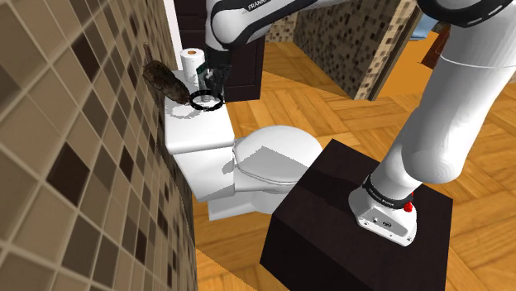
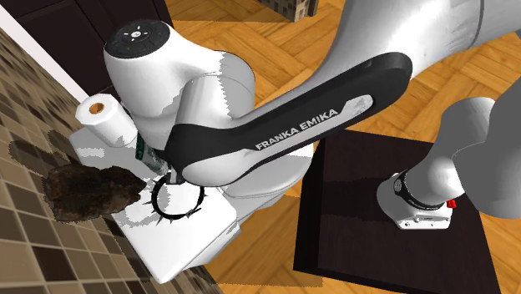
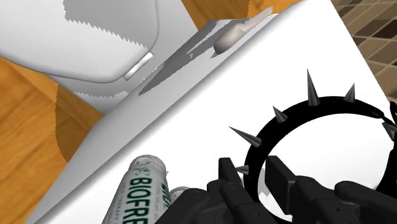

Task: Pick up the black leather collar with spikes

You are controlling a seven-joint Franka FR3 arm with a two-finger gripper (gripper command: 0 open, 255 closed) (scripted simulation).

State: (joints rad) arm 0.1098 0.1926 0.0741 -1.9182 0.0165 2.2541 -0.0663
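Observation:
The black collar (image 1: 207, 101) is a ring studded with silver spikes, just over the white toilet tank lid (image 1: 192, 134). Its shadow falls on the lid beside it. In the wrist view my gripper (image 3: 253, 170) is shut on the collar (image 3: 318, 108), with one finger inside the ring, the other outside, and the band clasped between them. In the second exterior view the collar (image 2: 177, 200) hangs under the arm's wrist, above the tank lid (image 2: 179, 246). In the shoulder view the gripper (image 1: 208, 86) points down at the lid's far end.
A toilet paper roll (image 1: 192, 59) and a rough brown lump (image 1: 162, 79) stand on the lid by the tiled wall (image 1: 74, 165). A white tube with green lettering (image 3: 137, 191) lies next to the fingers. The toilet seat (image 1: 277, 153) is below, with the dark stand (image 1: 331, 215) nearer.

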